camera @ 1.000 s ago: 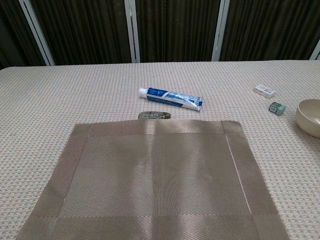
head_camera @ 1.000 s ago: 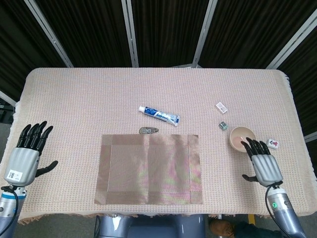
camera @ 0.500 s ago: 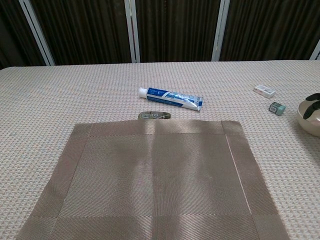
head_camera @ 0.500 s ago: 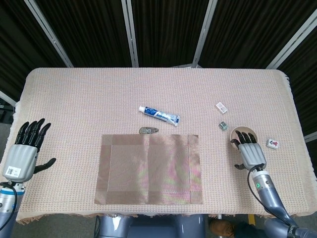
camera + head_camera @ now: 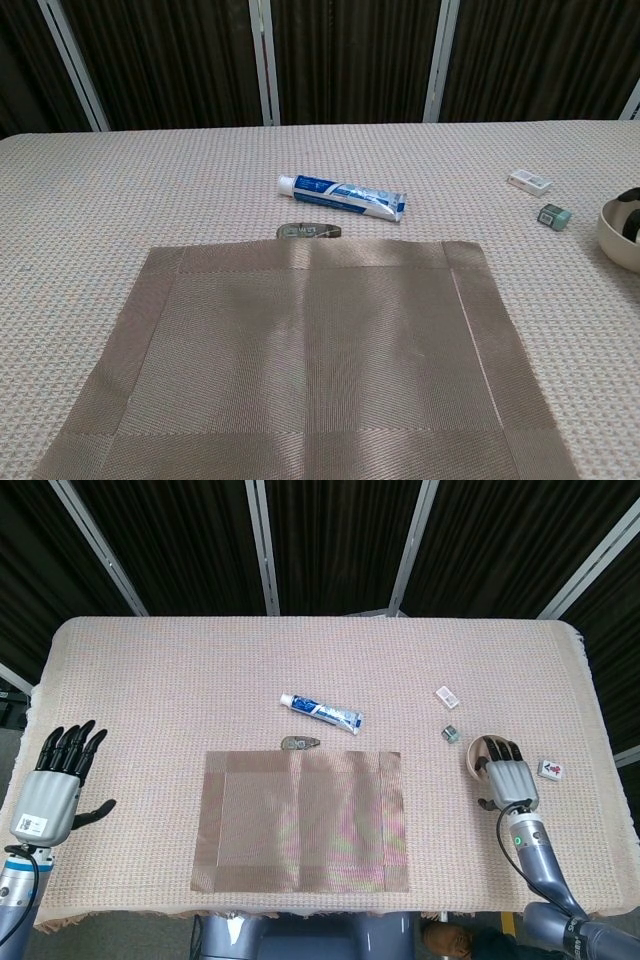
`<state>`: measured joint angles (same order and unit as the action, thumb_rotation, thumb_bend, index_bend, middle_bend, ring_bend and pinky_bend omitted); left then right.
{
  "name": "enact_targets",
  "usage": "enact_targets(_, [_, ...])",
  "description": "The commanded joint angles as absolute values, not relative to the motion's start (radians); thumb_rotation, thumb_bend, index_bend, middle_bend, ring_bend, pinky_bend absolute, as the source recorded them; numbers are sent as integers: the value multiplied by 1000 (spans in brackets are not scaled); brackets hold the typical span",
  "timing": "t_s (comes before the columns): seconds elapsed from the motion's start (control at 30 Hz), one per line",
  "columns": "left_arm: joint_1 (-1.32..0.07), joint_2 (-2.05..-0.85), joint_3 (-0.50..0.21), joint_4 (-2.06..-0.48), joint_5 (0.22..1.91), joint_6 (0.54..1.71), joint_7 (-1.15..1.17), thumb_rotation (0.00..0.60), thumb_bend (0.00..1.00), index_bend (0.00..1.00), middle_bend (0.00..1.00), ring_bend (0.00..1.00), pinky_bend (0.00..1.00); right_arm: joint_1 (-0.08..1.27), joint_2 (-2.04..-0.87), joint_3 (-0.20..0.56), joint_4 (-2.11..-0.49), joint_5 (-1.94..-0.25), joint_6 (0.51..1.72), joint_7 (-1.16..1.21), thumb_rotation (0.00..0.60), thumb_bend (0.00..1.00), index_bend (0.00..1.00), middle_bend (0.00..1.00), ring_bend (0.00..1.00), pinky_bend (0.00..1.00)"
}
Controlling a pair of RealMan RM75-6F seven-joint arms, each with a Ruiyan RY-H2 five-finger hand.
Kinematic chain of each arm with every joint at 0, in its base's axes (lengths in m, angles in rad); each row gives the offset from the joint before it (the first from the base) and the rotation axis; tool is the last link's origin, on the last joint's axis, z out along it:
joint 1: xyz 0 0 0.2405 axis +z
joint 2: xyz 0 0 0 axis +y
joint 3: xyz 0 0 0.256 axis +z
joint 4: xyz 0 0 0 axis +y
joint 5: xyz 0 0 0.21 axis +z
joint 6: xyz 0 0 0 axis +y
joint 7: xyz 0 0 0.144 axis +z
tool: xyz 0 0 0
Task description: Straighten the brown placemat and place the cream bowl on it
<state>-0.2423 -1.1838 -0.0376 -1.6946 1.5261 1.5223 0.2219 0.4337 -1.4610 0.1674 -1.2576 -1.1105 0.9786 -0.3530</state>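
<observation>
Head view gives me the whole table (image 5: pixel 150 670), covered in a pale woven cloth. My brown placemat (image 5: pixel 303 820) lies flat near the front edge, roughly in the middle, its sides running square with the table edge. The cream bowl (image 5: pixel 482 752) sits well to the right of it, apart from the mat. My right hand (image 5: pixel 505 777) is laid over the bowl from the near side, dark fingers (image 5: pixel 503 751) reaching into and across the rim; I cannot tell whether they are actually gripping the bowl or only resting on it. My left hand (image 5: pixel 52 790) hovers off the left front corner of the table, fingers spread and upright, thumb out to the side, holding nothing.

Behind the mat's back edge I see a small flat dark object (image 5: pixel 300 743), touching or just beside the edge, and further back a toothpaste tube (image 5: pixel 321 712) lying at an angle. Near the bowl there is a small green cube (image 5: pixel 451 733), a white packet (image 5: pixel 447 695) beyond it, and a mahjong tile (image 5: pixel 551 770) just right of my hand.

In the chest view the bowl (image 5: pixel 612 237) shows at the right border with dark fingertips (image 5: pixel 630 199) inside it.
</observation>
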Motion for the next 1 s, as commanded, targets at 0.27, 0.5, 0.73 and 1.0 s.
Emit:
enact_targets(0.27, [-239, -1188, -35, -1698, 1539, 1518, 227, 600, 0, 0, 0, 0, 0, 435, -1491, 160, -1164, -1166, 1009, -283, 600, 366, 619, 0, 0, 0])
enact_targets(0.5, [-234, -1188, -37, -1700, 1541, 1519, 229, 600, 0, 0, 0, 0, 0, 430, -1512, 151, -1117, -1227, 1060, -221, 600, 380, 724, 0, 0, 0])
enact_targets(0.73, [-231, -1184, -39, -1706, 1548, 1519, 219, 600, 0, 0, 0, 0, 0, 410, -1474, 125, -1173, -1364, 1193, -137, 600, 377, 761, 18, 0, 0])
enact_targets(1.0, [-230, -1175, -39, -1712, 1561, 1512, 197, 600, 0, 0, 0, 0, 0, 438, -1350, 74, -1425, -1576, 1277, -97, 600, 373, 767, 33, 0, 0])
